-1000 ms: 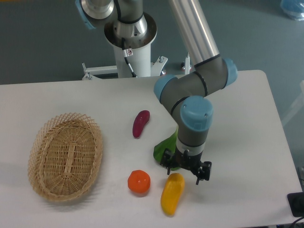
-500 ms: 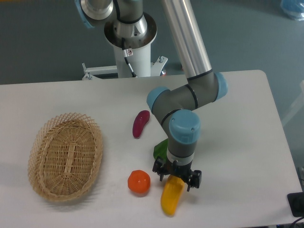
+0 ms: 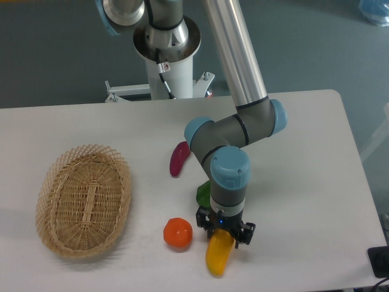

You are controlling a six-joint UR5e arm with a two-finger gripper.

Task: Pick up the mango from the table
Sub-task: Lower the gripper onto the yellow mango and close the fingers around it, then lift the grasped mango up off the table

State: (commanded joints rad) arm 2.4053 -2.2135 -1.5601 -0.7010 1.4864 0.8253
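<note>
While the gripper [image 3: 224, 230] is straddling the mango [image 3: 219, 253] with its 2 fingers spread, it is centred and can close.

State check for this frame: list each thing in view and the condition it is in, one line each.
Tool: open, straddling the mango's upper end.
Mango: lying on the table, not lifted.
Orange: on the table, left of the mango, untouched.
Purple vegetable: lying on the table, partly behind the arm.
Green item: mostly hidden by the arm.
Basket: upright, empty.
</note>
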